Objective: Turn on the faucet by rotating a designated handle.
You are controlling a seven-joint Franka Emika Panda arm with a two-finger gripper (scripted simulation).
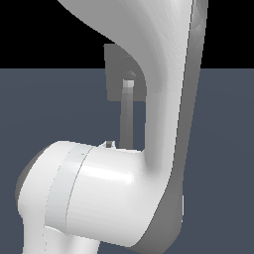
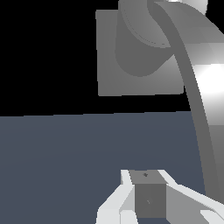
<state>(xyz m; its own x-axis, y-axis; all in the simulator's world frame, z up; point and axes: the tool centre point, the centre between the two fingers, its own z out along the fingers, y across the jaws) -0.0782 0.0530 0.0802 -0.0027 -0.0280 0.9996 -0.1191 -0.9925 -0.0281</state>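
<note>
In the exterior view, most of the picture is filled by the white robot arm (image 1: 99,198), whose rounded joint housing sits low at the exterior view's left and whose upper link sweeps up to the exterior view's right. Behind the arm, the square grey block of the faucet (image 1: 113,69) is seen against the black background, partly covered by the arm's link. From the block, the handle (image 1: 126,116) runs straight down as a thin grey bar with a lighter tip at its upper end, and its lower end is hidden behind the joint housing. A small pale part (image 1: 108,144) is seen just above the housing, beside the bar's lower end; what it is cannot be told.

In the wrist view, the faucet block (image 2: 109,57) is seen ahead over the dark blue-grey floor (image 2: 65,144), with a rounded cylinder standing out from its face. A long grey bar (image 2: 197,113), taken to be the handle, curves down from that cylinder along one side of the picture. The gripper (image 2: 148,199) is seen at the near edge, with pale fingers (image 2: 111,205) on either side of a dark grey block. The bar passes beside the fingers, outside them, and nothing is seen held. Whether the fingers are spread or pressed together cannot be told, nor whether the bar is touched.
</note>
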